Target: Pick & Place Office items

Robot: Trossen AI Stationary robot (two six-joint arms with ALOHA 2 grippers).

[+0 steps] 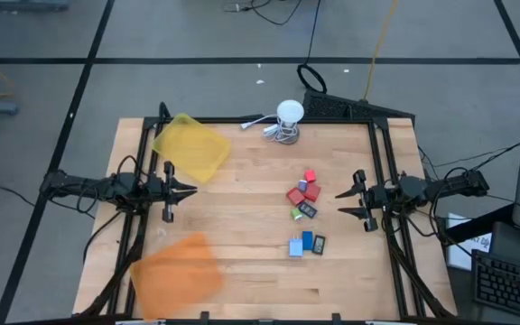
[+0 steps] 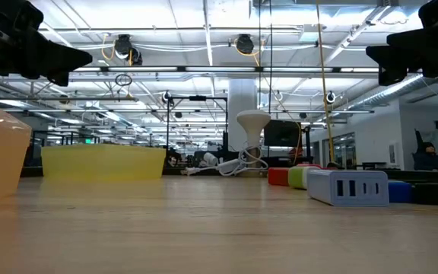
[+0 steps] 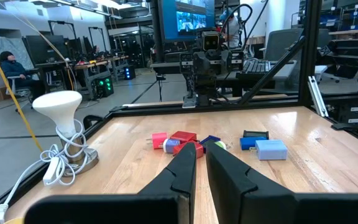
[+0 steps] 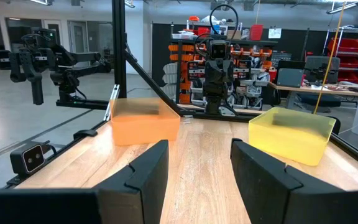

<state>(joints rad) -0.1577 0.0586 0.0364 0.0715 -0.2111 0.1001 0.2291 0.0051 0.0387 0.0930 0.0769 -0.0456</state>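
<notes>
The office items lie in loose clusters on the right half of the table. Red pieces (image 1: 305, 188) sit farthest back, a green and a dark piece (image 1: 302, 211) below them, and blue and black pieces (image 1: 306, 244) nearest. In the left wrist view the red pieces (image 3: 176, 140) and a pale blue block (image 3: 271, 149) show ahead. My left gripper (image 1: 190, 190) (image 3: 201, 157) hovers shut above the table's left side, pointing right. My right gripper (image 1: 342, 203) (image 4: 199, 149) hovers open just right of the items, pointing left. Neither holds anything.
A yellow tray (image 1: 190, 147) sits at the far left and an orange tray (image 1: 177, 266) at the near left. A white round lamp with a coiled cable (image 1: 287, 117) stands at the far edge. Black frame rails run along both table sides.
</notes>
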